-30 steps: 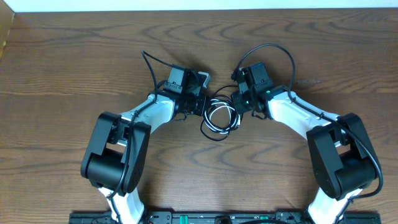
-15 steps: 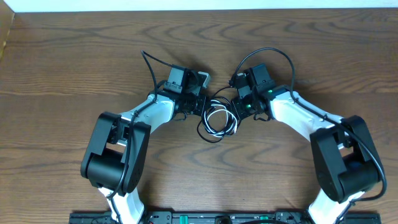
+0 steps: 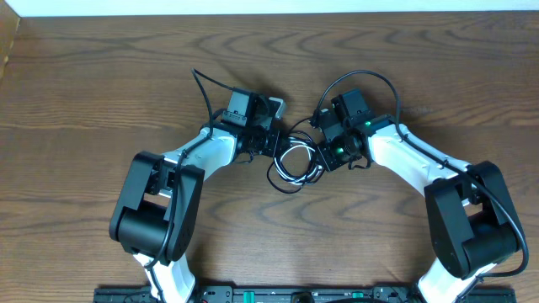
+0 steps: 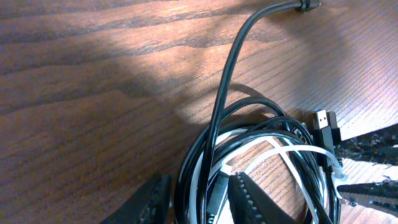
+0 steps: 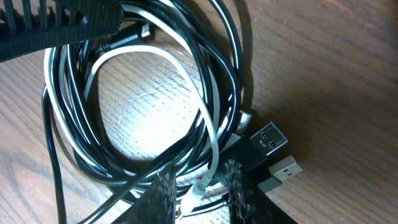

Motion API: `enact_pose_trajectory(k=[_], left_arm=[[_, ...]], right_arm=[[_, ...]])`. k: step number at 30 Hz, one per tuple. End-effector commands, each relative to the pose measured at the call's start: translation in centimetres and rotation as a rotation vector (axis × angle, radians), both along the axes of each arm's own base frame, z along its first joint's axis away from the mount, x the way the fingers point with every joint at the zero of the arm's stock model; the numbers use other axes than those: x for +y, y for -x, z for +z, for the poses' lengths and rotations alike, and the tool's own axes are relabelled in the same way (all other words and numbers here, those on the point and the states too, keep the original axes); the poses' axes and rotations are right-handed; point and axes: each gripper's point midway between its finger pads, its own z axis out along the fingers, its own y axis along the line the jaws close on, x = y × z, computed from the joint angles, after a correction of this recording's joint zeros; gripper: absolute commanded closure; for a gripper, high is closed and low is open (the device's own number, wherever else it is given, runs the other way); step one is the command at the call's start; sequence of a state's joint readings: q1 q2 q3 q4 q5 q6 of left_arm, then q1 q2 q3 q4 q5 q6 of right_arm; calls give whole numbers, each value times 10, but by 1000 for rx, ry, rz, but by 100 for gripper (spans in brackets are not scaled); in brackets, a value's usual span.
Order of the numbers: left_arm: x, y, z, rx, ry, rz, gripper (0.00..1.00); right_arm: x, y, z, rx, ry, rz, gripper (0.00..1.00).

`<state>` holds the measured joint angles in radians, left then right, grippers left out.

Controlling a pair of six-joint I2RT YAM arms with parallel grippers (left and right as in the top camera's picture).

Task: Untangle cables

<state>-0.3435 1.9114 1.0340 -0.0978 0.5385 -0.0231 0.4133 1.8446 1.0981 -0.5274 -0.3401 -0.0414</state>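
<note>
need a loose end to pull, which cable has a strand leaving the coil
The black cable: one strand runs off alone across the table; the white cable stays looped up.

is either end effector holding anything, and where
The left end effector is opening around looped strands at the bundle's edge. The right end effector straddles the white cable near the plugs; clamped or not, cannot tell.

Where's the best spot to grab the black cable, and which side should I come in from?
Probably the black cable's USB plug. It is rigid and juts out past the rim of the coil, clear of the loops. Come in from the outer side, over bare table, with the jaws across the plug body, so no white cable strand gets pinched.
</note>
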Motion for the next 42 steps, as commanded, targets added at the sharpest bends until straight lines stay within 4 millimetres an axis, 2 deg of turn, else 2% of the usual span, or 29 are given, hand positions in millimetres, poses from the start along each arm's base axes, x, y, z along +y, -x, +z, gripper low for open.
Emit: enact_pose_trajectory(k=[1, 4, 10, 12, 21, 26, 33, 42], left_arm=[[-1, 3, -4, 17, 0, -15, 62], [1, 5, 1, 23, -2, -12, 59], [5, 13, 30, 46, 10, 27, 55], [6, 16, 34, 84, 19, 68, 55], [21, 28, 16, 155, -73, 152, 57], [31, 29, 8, 183, -136, 241, 62], [19, 36, 6, 184, -142, 205, 62], [22, 36, 0, 181, -182, 229, 64]], right_arm=[[-1, -3, 7, -36, 9, 20, 78], [-4, -5, 6, -46, 25, 15, 79], [-5, -6, 5, -49, 32, 12, 79], [-5, -6, 5, -49, 32, 12, 79], [-5, -6, 5, -49, 32, 12, 82], [-4, -6, 5, -50, 31, 14, 82], [2, -9, 7, -77, 24, 25, 80], [-1, -12, 5, -95, 57, 19, 81]])
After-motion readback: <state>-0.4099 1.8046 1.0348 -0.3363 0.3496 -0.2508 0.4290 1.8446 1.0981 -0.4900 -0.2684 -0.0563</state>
